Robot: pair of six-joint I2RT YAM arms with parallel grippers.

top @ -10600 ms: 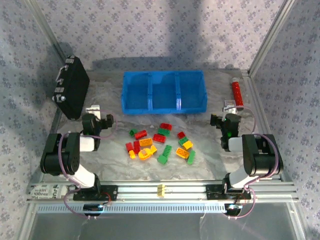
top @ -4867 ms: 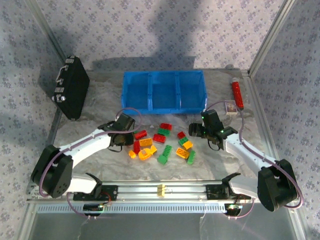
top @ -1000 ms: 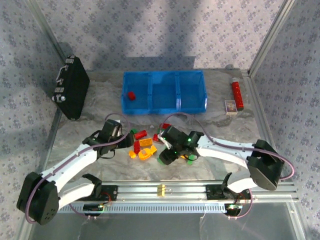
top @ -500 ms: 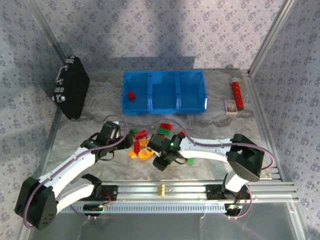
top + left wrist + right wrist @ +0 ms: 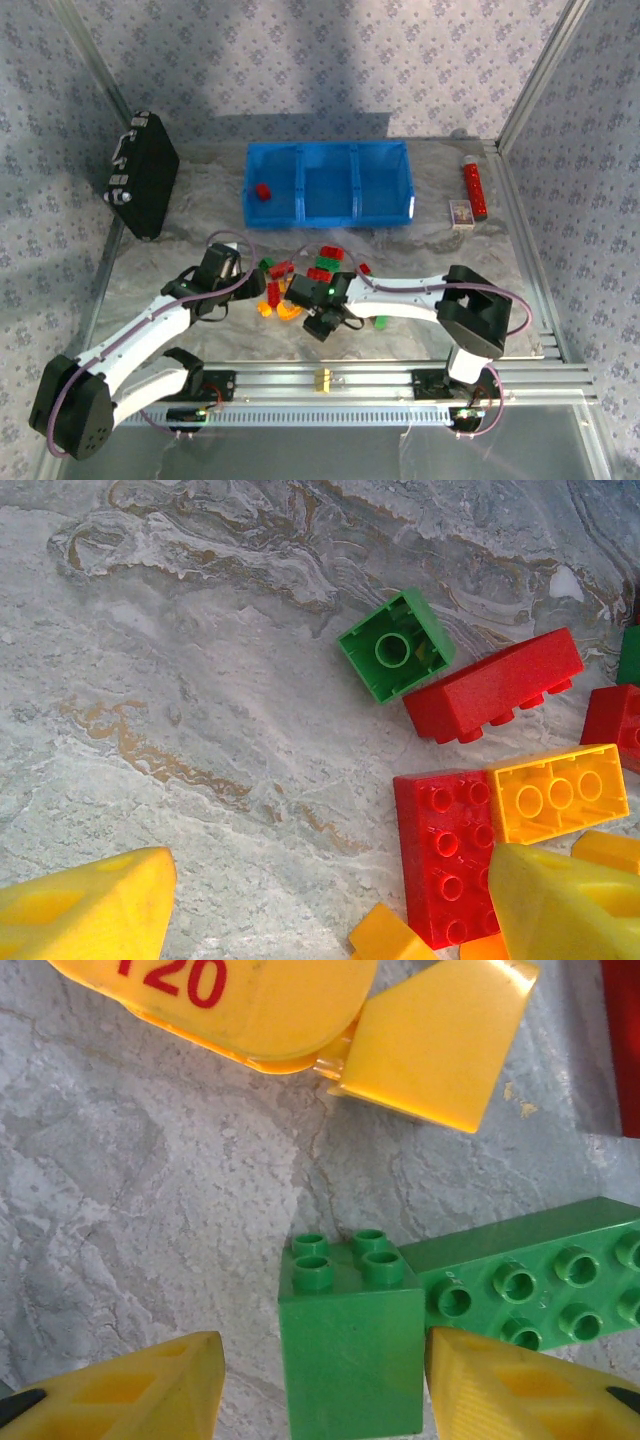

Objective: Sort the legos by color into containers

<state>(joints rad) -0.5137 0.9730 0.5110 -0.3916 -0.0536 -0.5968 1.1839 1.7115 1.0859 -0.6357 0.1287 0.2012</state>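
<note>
While the left gripper (image 5: 325, 872) gapes empty, the half-open right gripper (image 5: 322, 1348) straddles a green lego (image 5: 350, 1365).

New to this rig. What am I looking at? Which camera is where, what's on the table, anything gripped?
Two robot arms are bolted at the near edge of the table, each ending in a two-finger gripper with yellow fingers. The wide picture looks down from above and behind them; each close-up comes from a camera on one wrist. On the table: red, green and orange legos, a blue bin with three compartments and one red brick in its left one, a black case, a red tube. The left gripper is open above the legos, holding nothing. The right gripper straddles a green brick, a gap on one side, so not clamped.
</note>
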